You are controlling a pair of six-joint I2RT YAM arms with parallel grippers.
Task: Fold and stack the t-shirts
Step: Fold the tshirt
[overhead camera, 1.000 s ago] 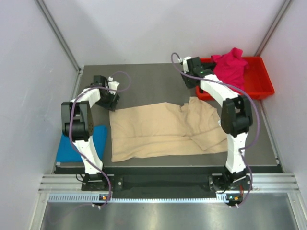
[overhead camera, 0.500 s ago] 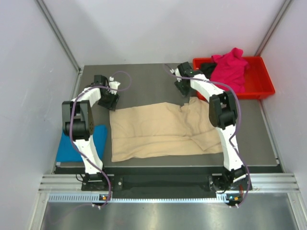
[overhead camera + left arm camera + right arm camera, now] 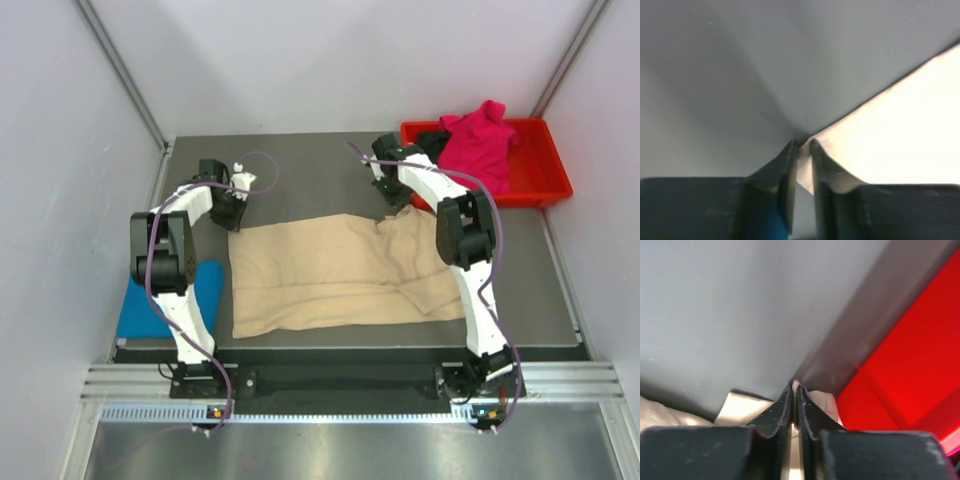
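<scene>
on the table (image 3: 300,175), beige-tan t-shirt (image 3: 330,270) spread.

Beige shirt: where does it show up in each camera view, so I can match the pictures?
Top external: beige shirt spread flat mid-table.
Left wrist: bright cloth at right, its corner pinched by the left gripper.
Right wrist: bottom left, an edge pinched by the right gripper.
Shared landmark: red tray, far right from above, at right in right wrist.
</scene>
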